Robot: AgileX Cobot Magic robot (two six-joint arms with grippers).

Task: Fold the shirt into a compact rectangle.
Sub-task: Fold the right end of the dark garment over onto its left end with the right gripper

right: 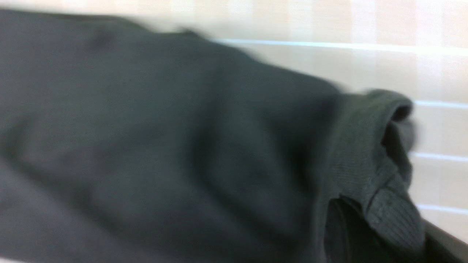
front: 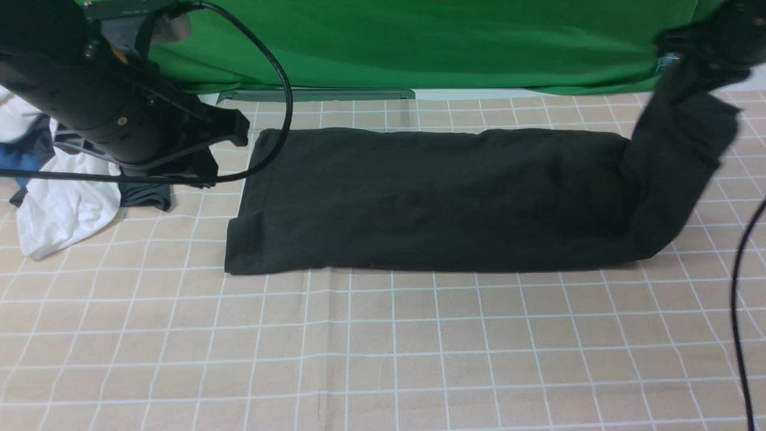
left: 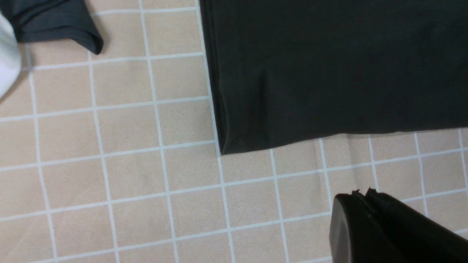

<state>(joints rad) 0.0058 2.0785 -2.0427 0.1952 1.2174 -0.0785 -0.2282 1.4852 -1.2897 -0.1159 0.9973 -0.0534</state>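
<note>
The black shirt (front: 431, 200) lies on the checked table as a long band folded lengthwise, its left end flat with a squared corner (left: 223, 148). Its right end rises off the table, hanging from my right gripper (front: 700, 45). In the right wrist view, which is blurred, that gripper (right: 365, 226) is shut on the shirt's ribbed collar edge (right: 391, 215). My left gripper (front: 230, 129) hovers beside the shirt's far left corner. In the left wrist view its fingertips (left: 360, 197) are pressed together with nothing between them, above bare table. No logo or neck label shows.
A pile of white and blue clothes (front: 60, 203) with a smaller dark grey garment (front: 143, 194) lies at the left, close to the left arm. A green backdrop (front: 419, 42) hangs behind the table. A black cable (front: 739, 281) hangs at the right edge.
</note>
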